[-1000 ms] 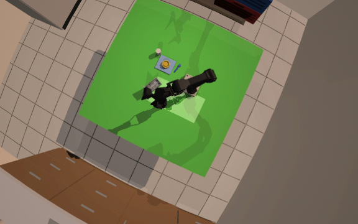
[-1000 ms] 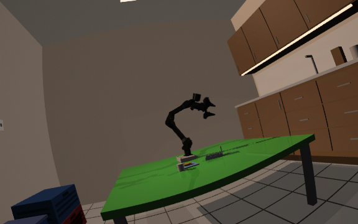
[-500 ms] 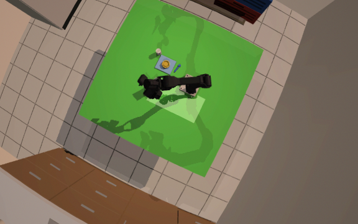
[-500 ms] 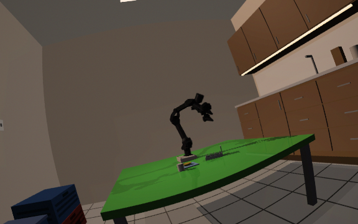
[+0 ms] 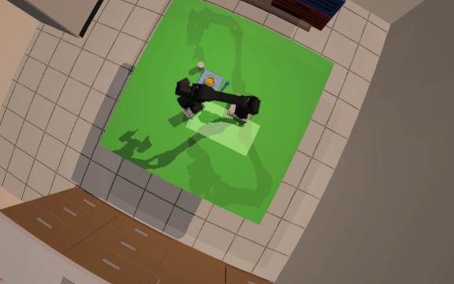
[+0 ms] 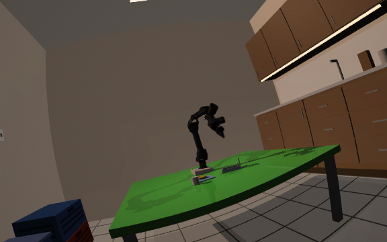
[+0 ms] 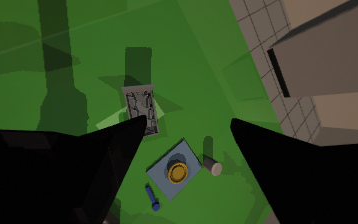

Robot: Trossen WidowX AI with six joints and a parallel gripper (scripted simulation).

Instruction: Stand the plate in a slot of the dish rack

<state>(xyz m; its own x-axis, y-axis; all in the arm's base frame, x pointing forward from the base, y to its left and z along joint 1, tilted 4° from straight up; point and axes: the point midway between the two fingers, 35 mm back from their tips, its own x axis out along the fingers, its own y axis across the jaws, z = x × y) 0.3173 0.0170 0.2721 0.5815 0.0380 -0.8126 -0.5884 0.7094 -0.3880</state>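
The yellow round plate (image 5: pixel 210 81) (image 6: pixel 202 177) (image 7: pixel 178 173) lies flat on a blue-grey mat (image 5: pixel 217 81) (image 6: pixel 210 177) (image 7: pixel 170 192). The grey dish rack (image 5: pixel 189 113) (image 6: pixel 231 169) (image 7: pixel 138 89) stands on the green table; in the top view the arm hides part of it. No plate shows in its slots. My gripper (image 6: pixel 223 128) (image 7: pixel 188 121) is open and empty, high above the table and pointing down at a slant. In the wrist view the plate shows below the line between the fingertips, and the left fingertip overlaps the rack's near end.
A pale cup (image 5: pixel 200 65) (image 6: pixel 195 181) (image 7: pixel 213 166) stands beside one corner of the mat. A blue spoon-like utensil (image 5: pixel 225 86) (image 7: pixel 151 196) lies along another side of the mat. The arm's base (image 6: pixel 201 171) stands close behind the mat.
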